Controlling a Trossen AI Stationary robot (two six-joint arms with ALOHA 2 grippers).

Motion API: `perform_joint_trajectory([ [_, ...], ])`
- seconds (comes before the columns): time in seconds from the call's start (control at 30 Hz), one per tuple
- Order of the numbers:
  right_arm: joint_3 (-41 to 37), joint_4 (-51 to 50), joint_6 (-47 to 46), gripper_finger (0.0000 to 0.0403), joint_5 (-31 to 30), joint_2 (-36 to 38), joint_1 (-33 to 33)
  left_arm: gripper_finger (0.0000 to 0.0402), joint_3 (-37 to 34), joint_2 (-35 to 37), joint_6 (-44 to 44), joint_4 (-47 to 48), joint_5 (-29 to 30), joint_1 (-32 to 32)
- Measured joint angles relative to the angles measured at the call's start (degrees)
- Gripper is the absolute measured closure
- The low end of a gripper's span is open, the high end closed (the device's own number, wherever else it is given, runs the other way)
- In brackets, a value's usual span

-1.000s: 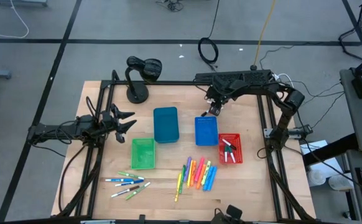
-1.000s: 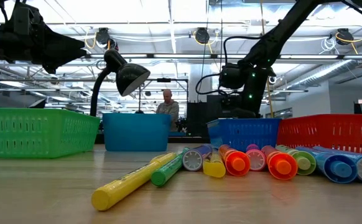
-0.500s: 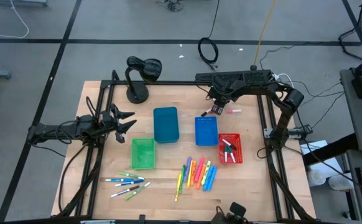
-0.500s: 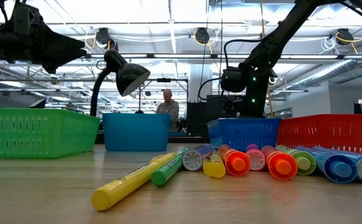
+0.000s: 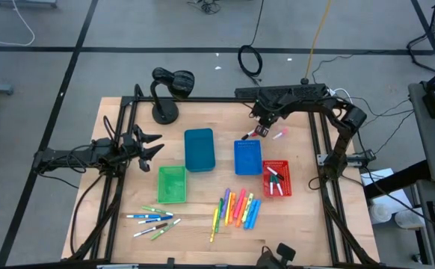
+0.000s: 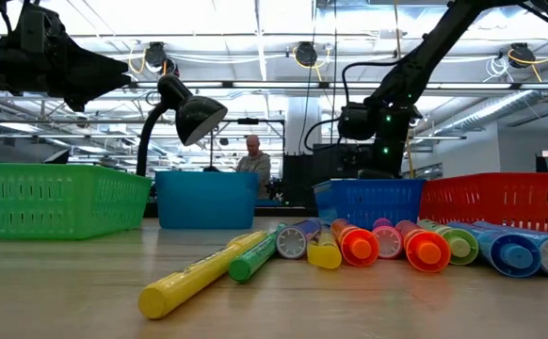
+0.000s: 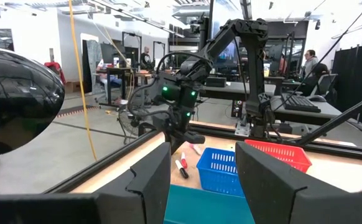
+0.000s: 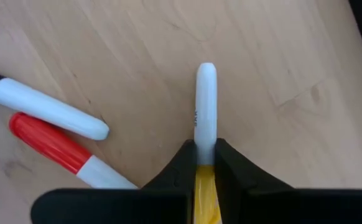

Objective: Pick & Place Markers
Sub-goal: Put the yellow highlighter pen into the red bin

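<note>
My right gripper [image 5: 262, 128] is past the far side of the blue bin [image 5: 248, 157], shut on a white-bodied marker [image 8: 206, 99]. Two more markers lie on the wood beside it, one white with a black end [image 8: 50, 109] and one red and white [image 8: 63, 152]. A pinkish marker [image 5: 279, 134] shows just right of the gripper. Neon markers [image 5: 238, 209] and white markers [image 5: 154, 220] lie near the front edge. My left gripper [image 5: 154, 147] hovers open, left of the teal bin [image 5: 199, 149]. My right gripper pinches the marker between its two fingertips [image 8: 184, 158], where the white body meets a yellow part [image 8: 204, 180]. The fingers come from above, pointing down. The white end [image 8: 206, 71] sticks out past them over the wood. Whether it rests on the table I cannot tell.
A green bin [image 5: 171, 184] stands near the middle left, and a red bin [image 5: 276, 178] holding markers stands right of the blue one. A black desk lamp [image 5: 165, 93] stands at the far left corner. People show in the room beyond the table.
My right gripper has drifted a little toward the table's right and far edges, closing its fingers on the marker. The pinkish marker has come into view just right of it.
</note>
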State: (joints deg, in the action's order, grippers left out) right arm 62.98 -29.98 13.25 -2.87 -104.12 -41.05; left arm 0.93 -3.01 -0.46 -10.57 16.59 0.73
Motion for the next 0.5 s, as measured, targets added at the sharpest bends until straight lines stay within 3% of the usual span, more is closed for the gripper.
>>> perform_joint_trajectory([
  [0.27,-0.08,-0.20,-0.30,0.0383,0.10,0.51,-0.60,0.0218,0.00,0.00,-0.01,0.00,-0.01,0.00],
  [0.5,-0.24,-0.45,-0.34,0.0384,0.11,6.19,1.36,0.0217,0.00,0.00,-0.01,0.02,-0.01,-0.02],
])
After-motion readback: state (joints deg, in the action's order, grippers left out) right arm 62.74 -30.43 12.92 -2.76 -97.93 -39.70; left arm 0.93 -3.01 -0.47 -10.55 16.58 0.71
